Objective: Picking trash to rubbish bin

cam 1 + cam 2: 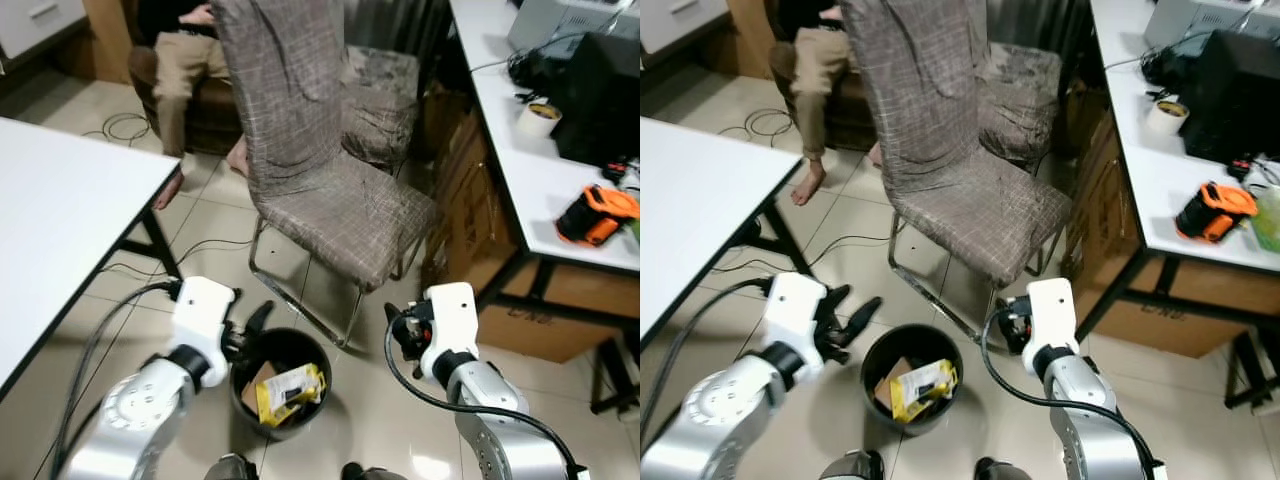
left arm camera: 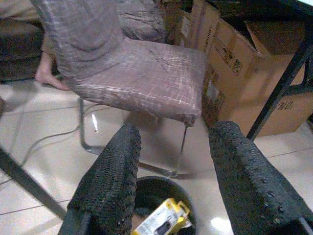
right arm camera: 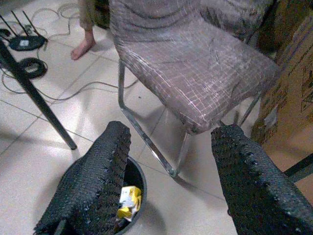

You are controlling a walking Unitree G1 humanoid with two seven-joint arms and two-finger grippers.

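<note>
A crumpled yellow plastic wrapper lies on brown cardboard inside the round black rubbish bin, just beside the wide-open left gripper. The right gripper, also spread wide, hovers beyond the bin's other side, near the grey checked fabric chair.

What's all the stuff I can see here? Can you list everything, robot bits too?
bin: one, black, on the floor between the arms
wrapper: one, yellow, inside the bin
chair: one, grey-brown checked cover, behind the bin
tables: two, white, one each side
tape roll: one, pale, on the right table
tool: one, orange and black, right table
boxes: several, brown cardboard, under the right table
person: one, seated behind the chair
left gripper: black, open beside the bin
right gripper: black, open
</note>
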